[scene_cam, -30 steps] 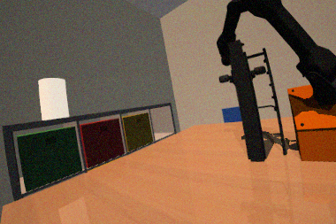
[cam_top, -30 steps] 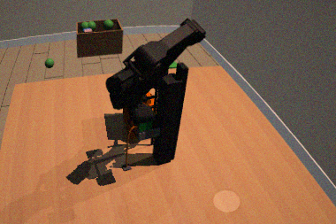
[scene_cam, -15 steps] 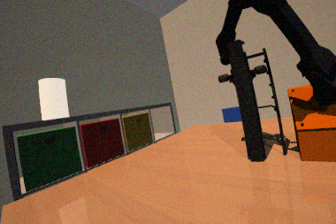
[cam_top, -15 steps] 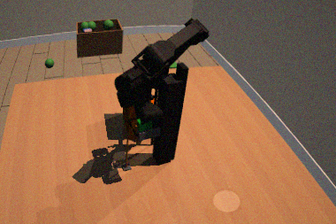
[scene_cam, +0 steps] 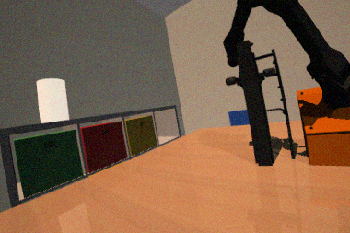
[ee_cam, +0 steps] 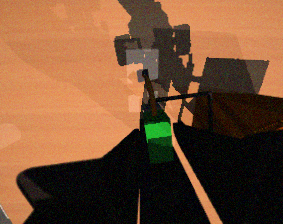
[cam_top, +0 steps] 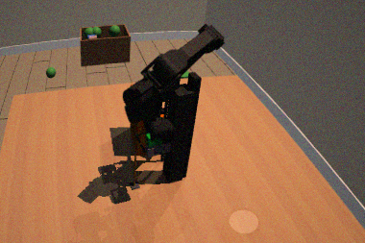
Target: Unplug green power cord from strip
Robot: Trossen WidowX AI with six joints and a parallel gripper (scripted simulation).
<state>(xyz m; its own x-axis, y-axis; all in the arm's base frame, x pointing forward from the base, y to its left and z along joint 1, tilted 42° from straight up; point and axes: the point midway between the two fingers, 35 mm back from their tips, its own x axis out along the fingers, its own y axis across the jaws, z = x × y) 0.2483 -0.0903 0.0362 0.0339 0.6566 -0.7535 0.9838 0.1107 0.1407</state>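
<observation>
- one wooden table (cam_top: 86, 112) (scene_cam: 152, 177), broad.
- one black arm (cam_top: 184, 57) (scene_cam: 299, 20), mine, arched over a tall black upright (cam_top: 182, 132) (scene_cam: 258, 117).
- one gripper (cam_top: 160, 128) (scene_cam: 269, 73) (ee_cam: 156, 130), mine: fingers partly parted, clenched on nothing.
- one green plug (cam_top: 150, 138) (ee_cam: 158, 131), left of the upright, between my fingertips in the wrist view; seating unclear.

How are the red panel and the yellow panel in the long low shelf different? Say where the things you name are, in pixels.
The red panel (scene_cam: 104, 146) is bigger in the picture than the yellow panel (scene_cam: 141, 135). The red panel sits beside the green panel (scene_cam: 48, 163); the yellow panel doesn't. Both are flat-faced and stand in the grey-framed shelf (scene_cam: 87, 176).
</observation>
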